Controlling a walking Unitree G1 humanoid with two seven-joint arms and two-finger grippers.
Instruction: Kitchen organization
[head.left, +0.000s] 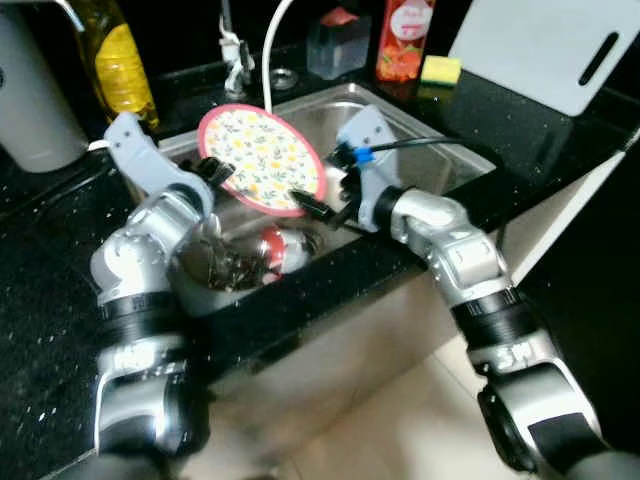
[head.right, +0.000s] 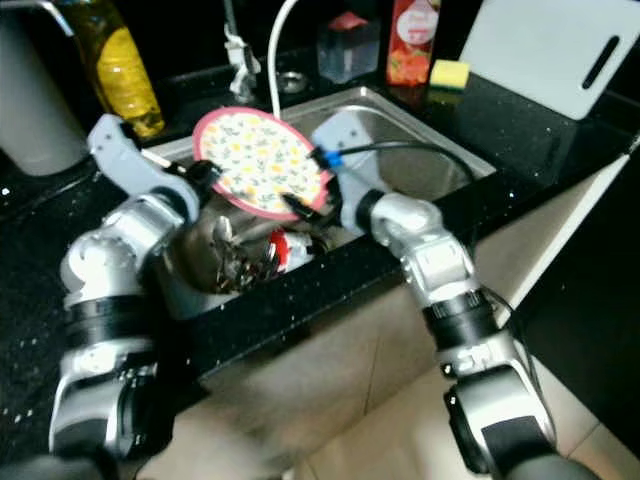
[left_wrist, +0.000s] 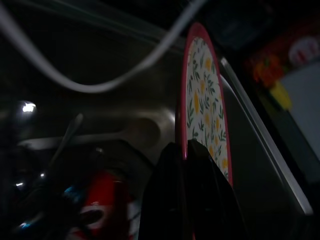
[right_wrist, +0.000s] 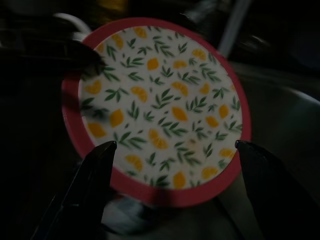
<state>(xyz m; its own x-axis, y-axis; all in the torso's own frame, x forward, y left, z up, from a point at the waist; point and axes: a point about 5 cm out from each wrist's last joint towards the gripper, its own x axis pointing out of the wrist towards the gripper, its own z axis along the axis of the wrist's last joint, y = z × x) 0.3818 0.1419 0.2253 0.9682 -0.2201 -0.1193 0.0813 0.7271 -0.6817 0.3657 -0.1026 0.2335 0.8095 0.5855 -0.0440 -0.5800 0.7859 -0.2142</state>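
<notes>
Your left gripper (left_wrist: 187, 150) is pinching the rim of the plate (head.left: 262, 160), holding it tilted on edge over the sink (head.left: 440, 165), toward its back-left corner. Your right gripper (right_wrist: 175, 150) sits just in front of the plate's face with its fingers spread wide, nothing between them yet.

The risk is the hold: one thin rim grip on a tilted plate may slip or swivel if you swing the arm fast, and it would likely drop onto the cup (head.left: 283, 250) and cutlery (head.left: 225, 262) piled in the sink's front-left. The white hose (head.left: 272, 45) hangs close behind the plate and could snag it as you lift. Close the right fingers carefully, or they may knock the plate loose.
</notes>
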